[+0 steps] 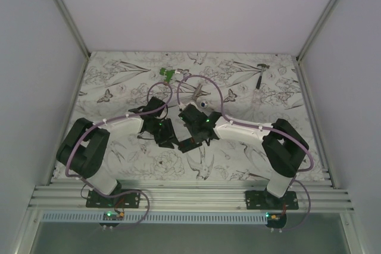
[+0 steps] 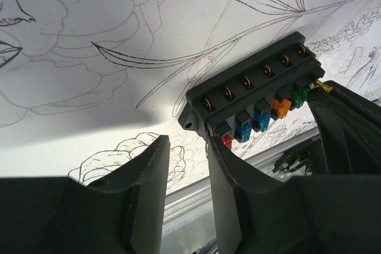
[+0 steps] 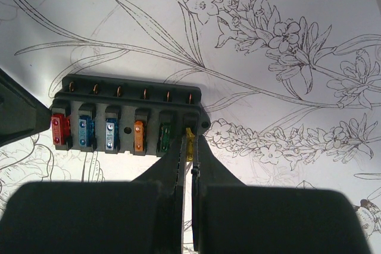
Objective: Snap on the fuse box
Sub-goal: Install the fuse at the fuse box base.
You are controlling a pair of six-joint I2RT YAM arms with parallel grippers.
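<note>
- The fuse box (image 3: 128,102) is near the middle of the flower-printed tabletop (image 3: 297,4), between the tips of the two arms. It is a black, long box.
- I cannot tell if the box rests flat on the tabletop or is raised a little.
- One row of the box holds, from one end to the other, a red fuse (image 3: 58,130), two blue fuses (image 3: 85,133), an orange fuse (image 3: 138,135) and a green fuse (image 3: 165,137).
- At the last slot, beside the green fuse, is a yellow fuse (image 2: 324,85).
- The right gripper (image 3: 189,147) is closed almost fully, and the yellow fuse is pinched between its fingertips at the edge of the box.
- The left gripper (image 2: 187,144) is partly open, with a narrow gap. Only the tabletop and the metal rail show through this gap.
- One finger (image 2: 229,171) of the left gripper is against the end of the box where the red fuse sits. The box is not between the two fingers.
- Far from the arms, near the back of the tabletop, lie a green clip-like piece (image 1: 168,74) and a grey metal tool (image 1: 262,74), well apart from each other and from the box.
</note>
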